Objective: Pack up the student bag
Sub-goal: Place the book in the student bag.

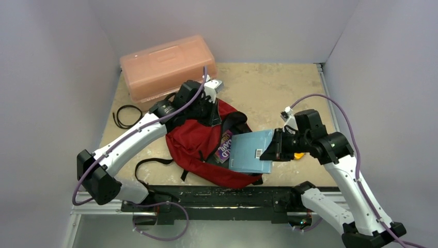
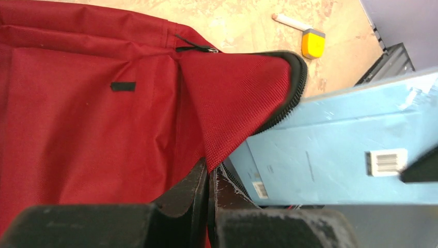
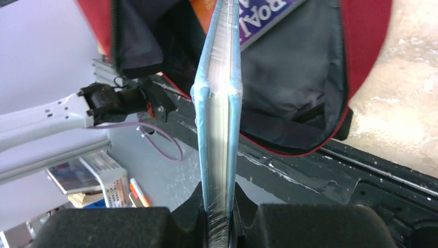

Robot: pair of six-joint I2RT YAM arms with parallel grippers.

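Our right fingers (image 3: 190, 200), a narrow gap apart, clamp one end of a light blue shrink-wrapped book (image 3: 217, 129). Its far end reaches the open mouth of the dark red soft fabric backpack (image 1: 193, 139), which lies on the beige counter (image 1: 268, 93). Our left fingers (image 2: 191, 188) pinch its zippered flap.

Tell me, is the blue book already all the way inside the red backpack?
No, most of the blue book sticks out of the open red backpack, with its outer edge clamped in the right gripper.

Left tool (image 2: 209, 173) pinched fully shut — right tool (image 3: 219, 206) clamped, slightly parted.
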